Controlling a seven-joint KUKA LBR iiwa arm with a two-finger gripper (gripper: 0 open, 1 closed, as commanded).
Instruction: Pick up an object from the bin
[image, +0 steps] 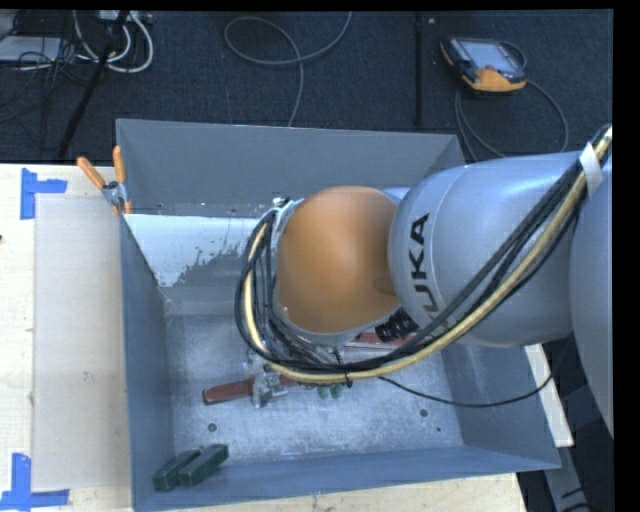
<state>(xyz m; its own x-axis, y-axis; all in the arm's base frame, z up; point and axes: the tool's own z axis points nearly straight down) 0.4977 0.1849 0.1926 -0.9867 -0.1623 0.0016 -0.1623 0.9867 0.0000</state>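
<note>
Over reddish-brown stick (226, 394), end effector (266, 388)

the bin (140, 330) is entered from the right by the arm (480, 260); its wrist cover (330, 260) is placed over the bin's middle. the gripper (265, 388) is seen below the cover, low over the floor. a flat elongated item (225, 394) is laid just left of the gripper, its right end at it. two small pieces (331, 394) are found just to the gripper's right. a pair of blocks (190, 466) is lodged in the near left corner, side by side.
</note>
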